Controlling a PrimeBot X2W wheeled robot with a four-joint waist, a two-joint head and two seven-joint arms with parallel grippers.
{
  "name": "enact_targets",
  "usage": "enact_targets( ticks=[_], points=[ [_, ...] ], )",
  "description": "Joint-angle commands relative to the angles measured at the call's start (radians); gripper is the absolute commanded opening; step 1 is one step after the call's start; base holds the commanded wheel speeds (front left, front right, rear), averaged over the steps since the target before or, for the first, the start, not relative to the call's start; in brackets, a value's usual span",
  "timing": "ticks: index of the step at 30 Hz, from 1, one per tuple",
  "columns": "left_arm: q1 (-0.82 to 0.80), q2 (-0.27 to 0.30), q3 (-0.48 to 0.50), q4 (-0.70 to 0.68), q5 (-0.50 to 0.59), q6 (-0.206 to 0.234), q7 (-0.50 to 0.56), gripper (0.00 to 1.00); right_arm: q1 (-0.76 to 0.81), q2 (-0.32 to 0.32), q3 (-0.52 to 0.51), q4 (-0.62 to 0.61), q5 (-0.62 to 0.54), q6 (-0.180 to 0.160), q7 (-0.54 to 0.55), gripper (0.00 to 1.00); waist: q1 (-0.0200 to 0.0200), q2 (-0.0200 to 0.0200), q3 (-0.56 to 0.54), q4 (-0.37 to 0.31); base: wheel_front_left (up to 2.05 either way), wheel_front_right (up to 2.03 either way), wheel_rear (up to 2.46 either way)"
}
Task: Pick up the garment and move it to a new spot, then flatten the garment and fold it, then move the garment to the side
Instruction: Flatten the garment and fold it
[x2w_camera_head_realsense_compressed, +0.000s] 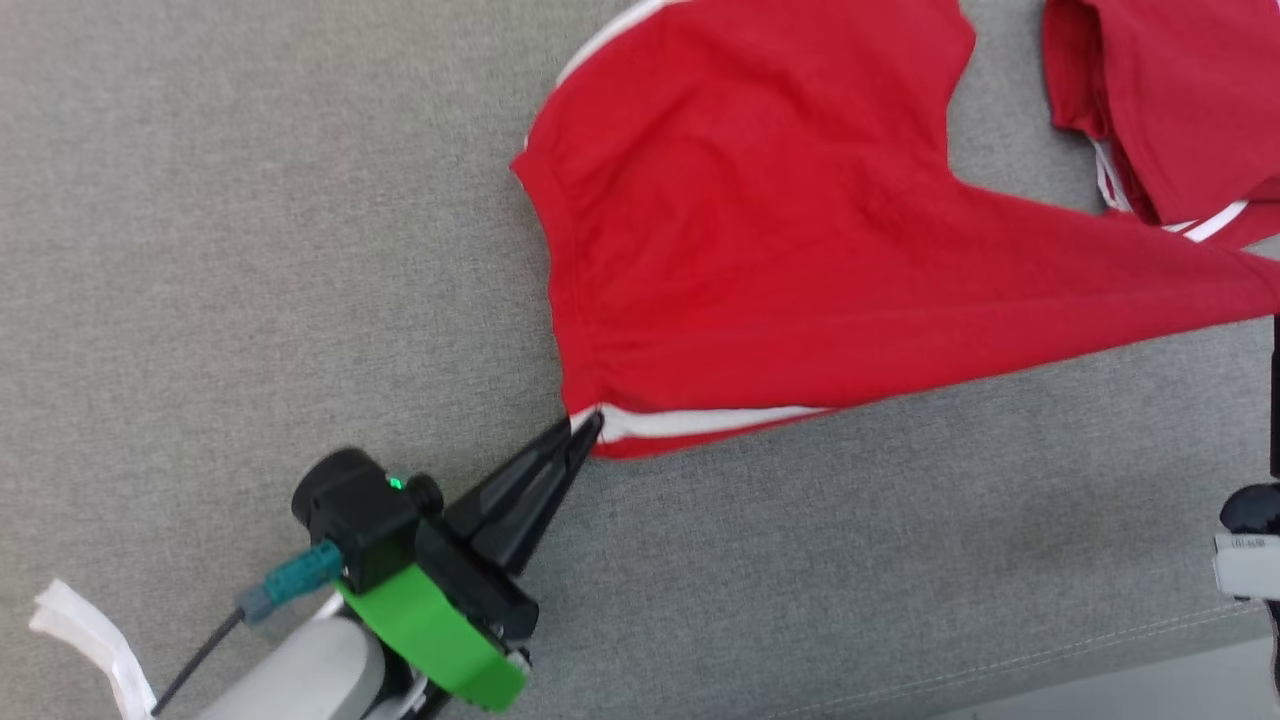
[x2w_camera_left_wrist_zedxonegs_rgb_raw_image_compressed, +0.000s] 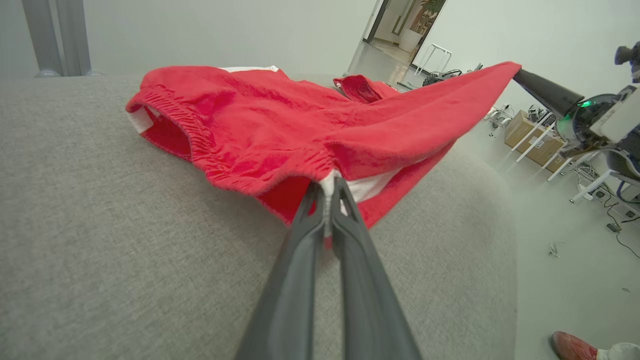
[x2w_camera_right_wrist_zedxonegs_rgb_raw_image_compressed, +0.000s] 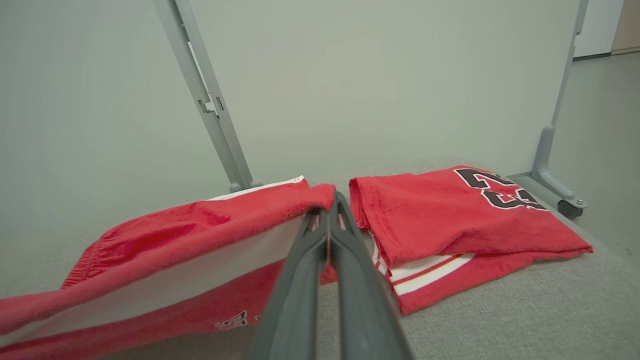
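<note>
Item: garment, red shorts (x2w_camera_head_realsense_compressed: 760, 230) with white side stripe.
Location: grey fabric surface (x2w_camera_head_realsense_compressed: 250, 250); waistband end lying on it, far end lifted, cloth stretched between both hands.
Left hand (x2w_camera_head_realsense_compressed: 585, 428): fingers closed, pinching the waistband corner at the stripe.
Right hand (x2w_camera_right_wrist_zedxonegs_rgb_raw_image_compressed: 332, 205): fingers closed on the opposite hem corner, held off the surface.
Neighbour: folded red jersey (x2w_camera_head_realsense_compressed: 1170, 100), just beside the raised end.
Step, judged: carrying and spreading, before the fold.
Next: lower both corners taut, keeping apart from the jersey, so the cloth lands flat.
</note>
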Motion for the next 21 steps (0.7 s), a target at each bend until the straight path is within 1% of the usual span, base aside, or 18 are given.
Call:
enact_targets(
  ticks=[1, 3, 7, 10, 12, 14, 17, 19, 21],
  points=[
    [0.049, 0.017, -0.01, -0.012, -0.004, 0.001, 0.0, 0.0, 0.045, -0.009, -0.008, -0.015, 0.01, -0.001, -0.003, 0.0, 0.0, 0.0, -0.137, 0.022, 0.0, 0.0, 0.0],
    [0.101, 0.039, -0.021, -0.022, -0.005, 0.001, 0.0, 0.0, 0.098, -0.02, -0.016, -0.039, 0.016, -0.001, -0.003, 0.0, 0.0, 0.0, -0.164, 0.028, 0.0, 0.0, 0.0],
    [0.197, 0.067, -0.003, -0.05, -0.016, 0.001, 0.0, 0.0, 0.225, -0.036, -0.029, -0.071, 0.054, -0.001, -0.003, 0.0, 0.0, 0.0, -0.195, 0.048, 0.0, 0.0, 0.0],
    [0.264, 0.087, 0.018, -0.088, -0.021, 0.001, 0.0, 0.0, 0.307, -0.043, -0.055, -0.109, 0.059, -0.001, -0.003, 0.0, 0.0, 0.0, -0.2, 0.064, 0.0, 0.0, 0.0],
    [0.297, 0.095, 0.033, -0.112, -0.031, 0.002, 0.0, 0.0, 0.348, -0.037, -0.073, -0.128, 0.062, -0.001, -0.003, 0.0, 0.0, 0.0, -0.197, 0.075, 0.0, 0.0, 0.0],
    [0.308, 0.099, 0.04, -0.133, -0.039, 0.002, 0.0, 0.0, 0.372, -0.041, -0.087, -0.137, 0.052, -0.001, -0.003, 0.0, 0.0, 0.0, -0.19, 0.086, 0.0, 0.0, 0.0],
    [0.269, 0.08, 0.026, -0.145, -0.034, 0.002, 0.0, 0.0, 0.348, -0.049, -0.094, -0.117, 0.028, -0.001, 0.023, 0.0, 0.0, 0.0, -0.176, 0.098, 0.0, 0.0, 0.0],
    [0.229, 0.046, 0.011, -0.143, -0.05, 0.002, 0.0, 0.0, 0.3, -0.046, -0.09, -0.098, 0.009, -0.001, 0.055, 0.0, 0.0, 0.0, -0.166, 0.104, 0.0, 0.0, 0.0],
    [0.187, 0.024, -0.01, -0.123, -0.066, 0.002, 0.0, 0.0, 0.242, -0.053, -0.086, -0.074, -0.004, -0.001, 0.087, 0.0, 0.0, 0.0, -0.155, 0.109, 0.0, 0.0, 0.0]
  ],
)
